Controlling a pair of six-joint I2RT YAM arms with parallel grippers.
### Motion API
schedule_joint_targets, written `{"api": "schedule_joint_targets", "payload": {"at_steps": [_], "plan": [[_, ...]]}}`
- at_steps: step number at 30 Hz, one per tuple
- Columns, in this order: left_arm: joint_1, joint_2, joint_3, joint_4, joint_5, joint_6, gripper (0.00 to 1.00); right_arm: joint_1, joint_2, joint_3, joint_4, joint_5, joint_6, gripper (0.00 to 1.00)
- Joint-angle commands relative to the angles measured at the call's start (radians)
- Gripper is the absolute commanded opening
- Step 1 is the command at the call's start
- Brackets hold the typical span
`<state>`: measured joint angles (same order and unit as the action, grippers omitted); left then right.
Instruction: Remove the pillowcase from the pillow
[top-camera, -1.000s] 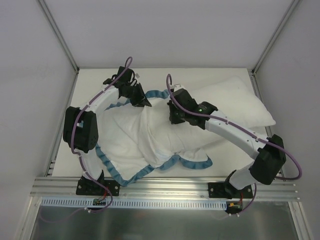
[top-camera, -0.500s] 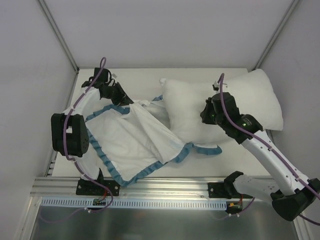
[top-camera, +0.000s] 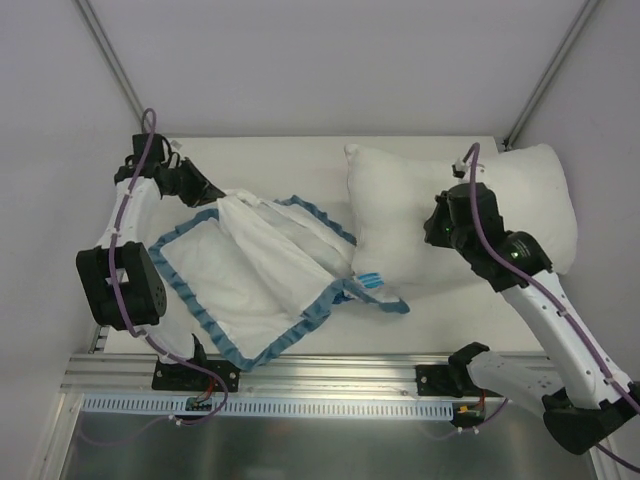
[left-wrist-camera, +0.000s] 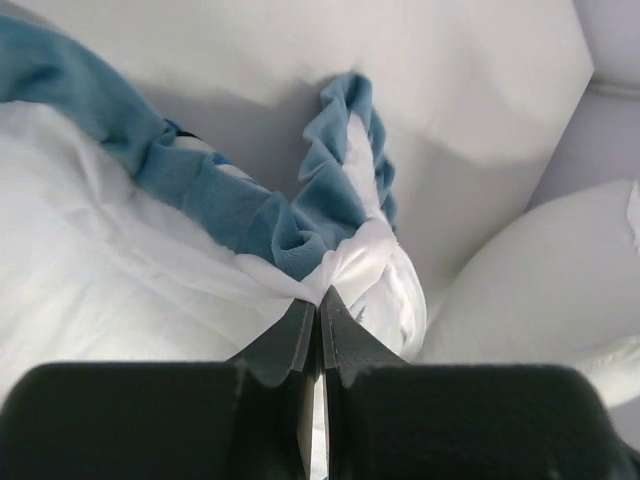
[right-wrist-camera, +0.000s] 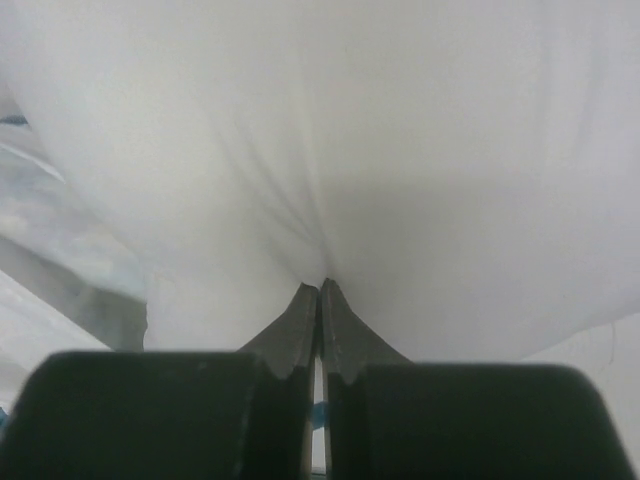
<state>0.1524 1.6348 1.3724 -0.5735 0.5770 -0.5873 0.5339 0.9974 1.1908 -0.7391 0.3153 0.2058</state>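
Observation:
The pillowcase (top-camera: 250, 275) lies limp on the left half of the table, white side up with a teal ruffled edge, and it also shows in the left wrist view (left-wrist-camera: 120, 270). My left gripper (top-camera: 212, 195) is shut on its far edge, pinching white cloth and ruffle (left-wrist-camera: 318, 292). The plump white pillow (top-camera: 400, 225) lies at the right, out of the cover, with its near-left corner over the pillowcase's right end. My right gripper (top-camera: 436, 228) is shut on the pillow's cloth, and the right wrist view shows the pinch (right-wrist-camera: 320, 285) in the pillow (right-wrist-camera: 330, 140).
Grey walls with metal posts close the table at the back and sides. A metal rail (top-camera: 330, 375) runs along the near edge with both arm bases on it. Bare tabletop (top-camera: 280, 160) shows at the back centre.
My left gripper has pulled the pillowcase's edge far to the left. My right gripper has drawn the pillow to the right, out of the cover. The cover now lies flatter.

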Motion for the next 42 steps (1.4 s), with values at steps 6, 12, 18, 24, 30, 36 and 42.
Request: {"api": "schedule_joint_targets", "payload": {"at_steps": [6,12,18,24,30,36,42], "plan": [[0.118,-0.147,0.114,-0.026,-0.166,-0.012,0.00,-0.029,-0.080,0.230,-0.131,0.059,-0.097,0.01],[0.118,-0.191,0.197,-0.014,-0.283,-0.016,0.00,-0.028,0.035,0.349,-0.080,-0.056,-0.108,0.01],[0.118,-0.167,0.206,-0.015,-0.256,0.026,0.00,-0.031,0.323,0.485,0.006,-0.053,-0.126,0.01],[0.116,-0.133,0.179,-0.031,-0.119,0.064,0.53,-0.081,0.654,0.729,0.009,0.017,-0.147,0.01],[0.104,-0.208,0.074,-0.046,0.013,0.087,0.88,-0.147,0.938,1.156,-0.078,0.031,-0.158,0.01],[0.015,-0.363,-0.067,-0.090,0.066,0.171,0.92,-0.242,0.952,1.086,-0.115,-0.030,-0.048,0.99],[-0.112,-0.457,-0.072,-0.189,-0.028,0.233,0.92,-0.259,0.807,0.930,-0.115,-0.065,-0.066,0.96]]}}
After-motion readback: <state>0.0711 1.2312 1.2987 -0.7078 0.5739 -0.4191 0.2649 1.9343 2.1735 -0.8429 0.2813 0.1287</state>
